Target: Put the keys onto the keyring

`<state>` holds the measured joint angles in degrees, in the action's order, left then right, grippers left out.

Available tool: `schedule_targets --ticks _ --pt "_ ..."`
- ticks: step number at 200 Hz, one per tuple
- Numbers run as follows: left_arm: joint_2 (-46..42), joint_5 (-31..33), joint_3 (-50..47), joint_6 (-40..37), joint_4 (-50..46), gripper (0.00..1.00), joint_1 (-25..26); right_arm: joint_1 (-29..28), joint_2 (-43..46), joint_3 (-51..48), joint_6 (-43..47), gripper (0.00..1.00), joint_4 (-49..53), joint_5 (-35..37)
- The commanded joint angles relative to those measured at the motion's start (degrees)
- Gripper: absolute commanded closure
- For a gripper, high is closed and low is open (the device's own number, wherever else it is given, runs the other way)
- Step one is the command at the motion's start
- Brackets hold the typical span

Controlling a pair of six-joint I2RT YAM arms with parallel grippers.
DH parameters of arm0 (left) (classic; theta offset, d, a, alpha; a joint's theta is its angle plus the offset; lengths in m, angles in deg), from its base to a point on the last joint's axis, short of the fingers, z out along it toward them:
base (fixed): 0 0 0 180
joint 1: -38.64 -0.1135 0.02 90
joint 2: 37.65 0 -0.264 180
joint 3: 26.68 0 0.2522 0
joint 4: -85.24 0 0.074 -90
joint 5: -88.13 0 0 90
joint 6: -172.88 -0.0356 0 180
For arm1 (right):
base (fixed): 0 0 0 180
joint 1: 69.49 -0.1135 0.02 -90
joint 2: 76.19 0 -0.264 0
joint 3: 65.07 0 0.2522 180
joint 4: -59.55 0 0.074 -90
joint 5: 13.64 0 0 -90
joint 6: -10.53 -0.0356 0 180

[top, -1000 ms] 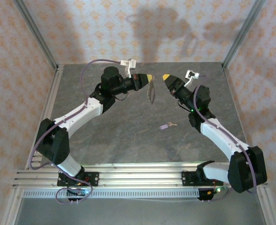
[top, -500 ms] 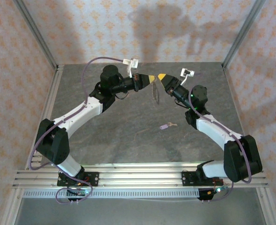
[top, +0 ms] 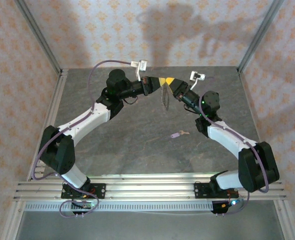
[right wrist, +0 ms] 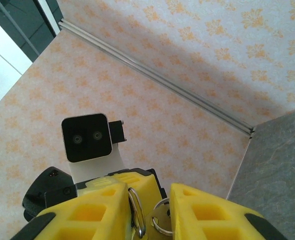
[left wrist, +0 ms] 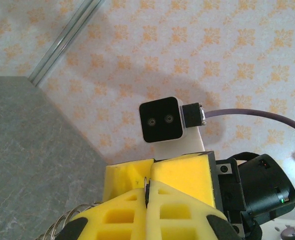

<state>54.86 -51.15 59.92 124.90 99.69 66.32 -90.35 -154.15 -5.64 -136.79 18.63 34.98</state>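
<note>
Lilac-headed small metal key (top: 176, 134) lies loose on the grey table (top: 129, 147), unthreaded. Left gripper (top: 160, 81) clamps the thin tan keyring loop (top: 164, 98) aloft; right gripper (top: 171, 81) straddles its metal rings (right wrist: 135, 215), jaws apart.

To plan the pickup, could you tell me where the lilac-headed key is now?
In the top view the key lies on the table right of centre, just left of the right arm.

The small lilac-headed key (top: 176, 134) lies flat on the bench (top: 112, 145), blade toward 3 o'clock; the tan keyring (top: 163, 98) hangs at its 11 o'clock
</note>
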Motion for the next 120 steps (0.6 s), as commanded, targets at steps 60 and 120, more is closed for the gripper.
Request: schedule_targets --ticks 60,120 --pt "0.41 -1.90 0.72 1.48 5.15 1.00 -0.03 -0.76 -0.75 1.93 -0.78 1.00 -4.72 -0.32" --pt "-2.86 11.22 -2.23 5.01 1.18 0.69 -0.18 -0.76 1.22 -0.83 -0.38 1.00 -2.52 5.96"
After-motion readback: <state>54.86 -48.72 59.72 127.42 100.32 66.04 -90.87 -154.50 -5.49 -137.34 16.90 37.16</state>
